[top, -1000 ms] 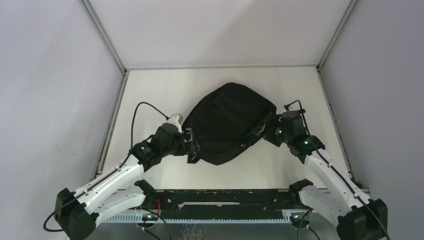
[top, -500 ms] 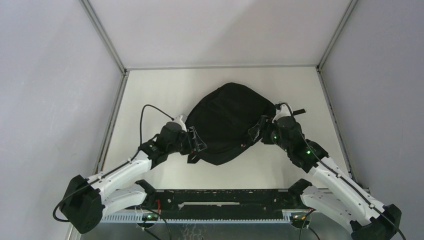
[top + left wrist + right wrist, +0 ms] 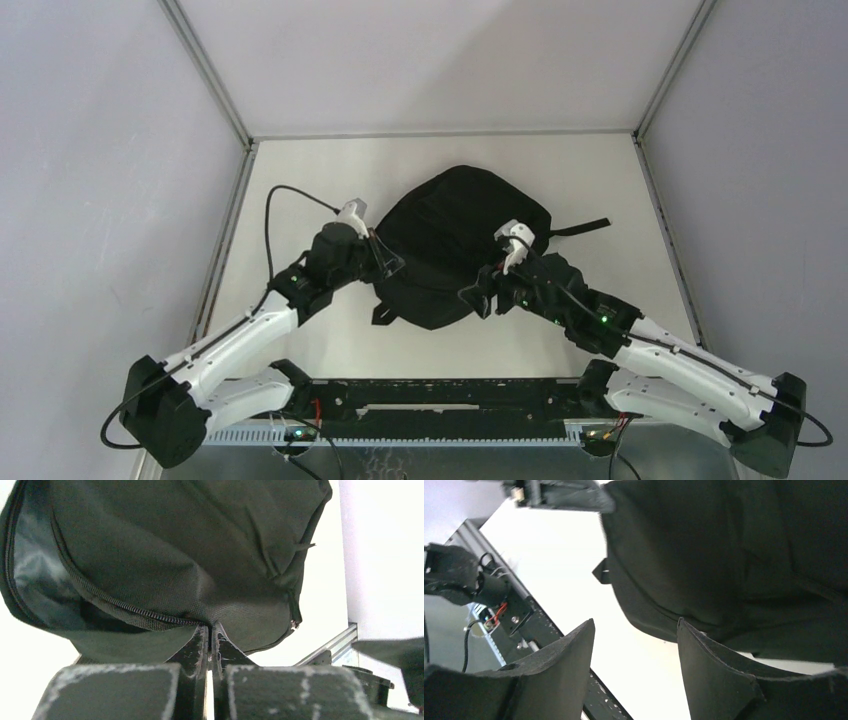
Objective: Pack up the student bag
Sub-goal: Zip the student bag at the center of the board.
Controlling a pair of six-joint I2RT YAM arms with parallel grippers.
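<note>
The student bag point(image 3: 455, 235) is a black rounded backpack lying flat in the middle of the table. My left gripper point(image 3: 383, 262) is at the bag's left edge. In the left wrist view its jaws point(image 3: 210, 628) are pressed together, pinching the fabric point(image 3: 175, 555) where the zip line point(image 3: 125, 611) ends. My right gripper point(image 3: 478, 297) is at the bag's near right edge, pointing left. In the right wrist view it point(image 3: 635, 621) stands open with only bare table between its fingers, and the bag point(image 3: 734, 555) lies just beyond the right finger.
A black strap point(image 3: 580, 228) sticks out of the bag's right side, and a short tab point(image 3: 385, 315) pokes out at its near left corner. The black base rail point(image 3: 440, 395) runs along the near edge. Metal frame posts point(image 3: 225, 235) border the table.
My left gripper has shut on the bag's left edge. My right arm has swung left from the bag's right side to its near edge, uncovering the strap.
</note>
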